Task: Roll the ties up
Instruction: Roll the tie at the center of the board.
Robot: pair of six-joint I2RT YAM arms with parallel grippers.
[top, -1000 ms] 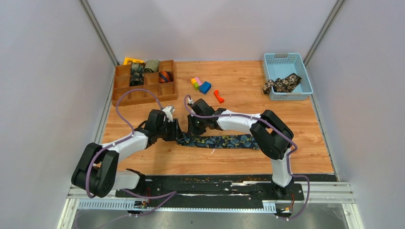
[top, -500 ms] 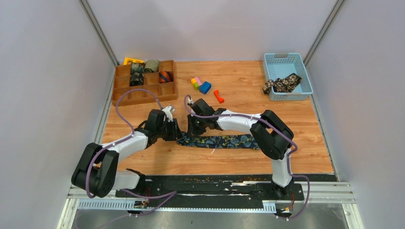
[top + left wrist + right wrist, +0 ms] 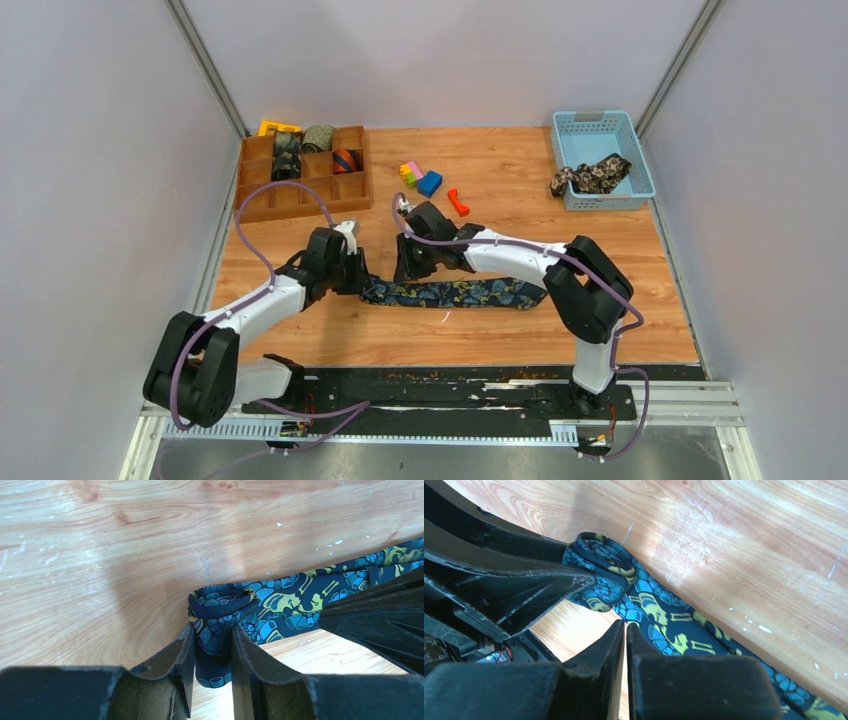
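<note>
A navy tie (image 3: 460, 293) with gold-teal paisley lies flat across the middle of the table. Its left end is wound into a small coil (image 3: 220, 600). My left gripper (image 3: 357, 278) (image 3: 212, 630) is shut on that coil, one finger on each side of it. Just right of the coil my right gripper (image 3: 403, 270) (image 3: 625, 625) is shut and holds nothing, its tips at the near edge of the tie's flat part (image 3: 659, 620). Four rolled ties (image 3: 318, 137) sit in the wooden divided box (image 3: 300, 197). A black-tan floral tie (image 3: 590, 175) lies bunched in the blue basket (image 3: 641, 160).
Small coloured plastic blocks (image 3: 420, 177) and a red piece (image 3: 458, 202) lie behind the grippers. The wooden box stands at the back left and the basket at the back right. Grey walls enclose the table on three sides.
The left jaws have narrowed onto the coil. The left gripper and the tie's coiled end have shifted slightly left. The right elbow has swung to the right.
</note>
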